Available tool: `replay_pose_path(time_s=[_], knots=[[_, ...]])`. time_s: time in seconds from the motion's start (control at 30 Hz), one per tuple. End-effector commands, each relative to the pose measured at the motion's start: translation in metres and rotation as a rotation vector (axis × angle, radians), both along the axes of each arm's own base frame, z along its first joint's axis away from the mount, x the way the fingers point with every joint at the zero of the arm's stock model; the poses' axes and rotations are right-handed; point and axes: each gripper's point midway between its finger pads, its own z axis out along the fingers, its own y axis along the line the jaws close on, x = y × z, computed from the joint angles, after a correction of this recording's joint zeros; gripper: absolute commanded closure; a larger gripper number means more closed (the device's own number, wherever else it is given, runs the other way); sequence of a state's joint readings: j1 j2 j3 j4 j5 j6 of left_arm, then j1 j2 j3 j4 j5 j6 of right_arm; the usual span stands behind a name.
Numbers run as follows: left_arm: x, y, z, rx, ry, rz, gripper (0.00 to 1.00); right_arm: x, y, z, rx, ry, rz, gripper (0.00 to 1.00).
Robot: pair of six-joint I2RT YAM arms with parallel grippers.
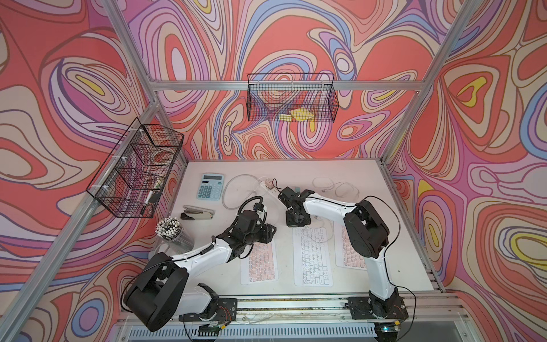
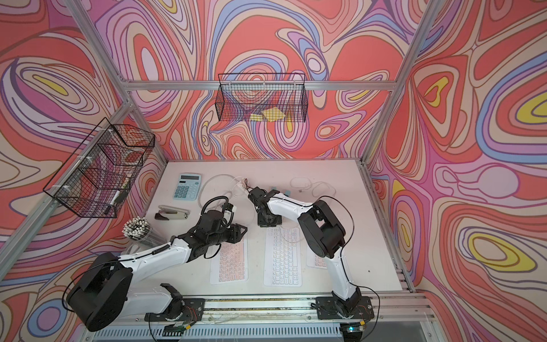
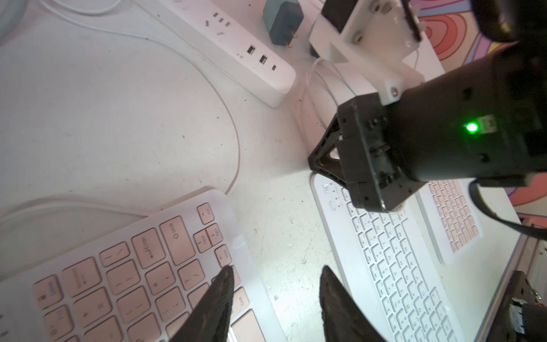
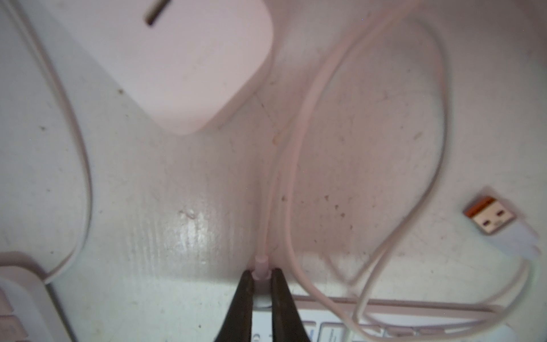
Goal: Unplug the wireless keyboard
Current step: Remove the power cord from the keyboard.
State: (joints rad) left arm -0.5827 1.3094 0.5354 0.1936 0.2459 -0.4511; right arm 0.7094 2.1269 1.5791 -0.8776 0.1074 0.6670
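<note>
The right claw is pinching the cable plug at the white keyboard's far edge. The left claw is hovering, spread, by the pink keyboard's "Enter" and "Shift" keys.

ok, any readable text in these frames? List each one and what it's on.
"Enter": key on the near pink keyboard, left wrist view.
"Shift": the key next to it on the same keyboard.
Too small or blurred to read: that keyboard's other keys, the white keyboard legends, the calculator keys and the power strip markings.
Right wrist view: nothing legible.
</note>
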Motion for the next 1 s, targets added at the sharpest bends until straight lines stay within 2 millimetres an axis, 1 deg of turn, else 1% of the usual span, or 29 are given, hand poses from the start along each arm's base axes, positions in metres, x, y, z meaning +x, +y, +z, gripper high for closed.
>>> replay_pose_path(time_s=[0.0, 0.03, 0.07, 0.17, 0.27, 0.4, 0.5, 0.63, 0.8, 0.83, 0.87, 0.97], knots=[[-0.011, -0.022, 0.019, -0.079, -0.073, -0.162, 0.52, -0.022, -0.009, -0.031, -0.076, 0.119, -0.045, 0.91], [-0.021, -0.023, 0.011, -0.086, -0.058, -0.198, 0.53, -0.022, -0.008, -0.032, -0.082, 0.130, -0.059, 0.91], [-0.026, -0.026, 0.012, -0.099, -0.065, -0.227, 0.53, -0.023, -0.008, -0.034, -0.090, 0.142, -0.070, 0.92], [-0.036, -0.032, 0.011, -0.093, -0.079, -0.287, 0.54, -0.023, -0.007, -0.037, -0.081, 0.149, -0.099, 0.92], [-0.047, -0.038, 0.007, -0.080, -0.088, -0.343, 0.54, -0.021, 0.000, -0.035, -0.028, 0.125, -0.118, 0.93], [-0.059, -0.048, 0.003, -0.085, -0.099, -0.406, 0.54, -0.019, 0.004, -0.032, -0.001, 0.112, -0.126, 0.93], [-0.071, -0.062, -0.003, -0.034, -0.141, -0.484, 0.54, -0.019, 0.007, -0.032, 0.026, 0.106, -0.124, 0.93], [-0.087, -0.076, -0.018, 0.043, -0.183, -0.588, 0.55, -0.020, 0.010, -0.032, 0.058, 0.095, -0.114, 0.93], [-0.098, -0.092, -0.023, 0.121, -0.287, -0.704, 0.54, -0.025, 0.011, -0.038, 0.097, 0.096, -0.105, 0.93], [-0.102, -0.092, -0.031, 0.155, -0.290, -0.736, 0.54, -0.027, 0.012, -0.039, 0.105, 0.097, -0.103, 0.93], [-0.099, -0.102, -0.024, 0.160, -0.318, -0.760, 0.54, -0.027, 0.013, -0.040, 0.114, 0.097, -0.101, 0.93], [-0.108, -0.110, -0.038, 0.231, -0.319, -0.858, 0.54, -0.030, 0.011, -0.043, 0.117, 0.095, -0.094, 0.93]])
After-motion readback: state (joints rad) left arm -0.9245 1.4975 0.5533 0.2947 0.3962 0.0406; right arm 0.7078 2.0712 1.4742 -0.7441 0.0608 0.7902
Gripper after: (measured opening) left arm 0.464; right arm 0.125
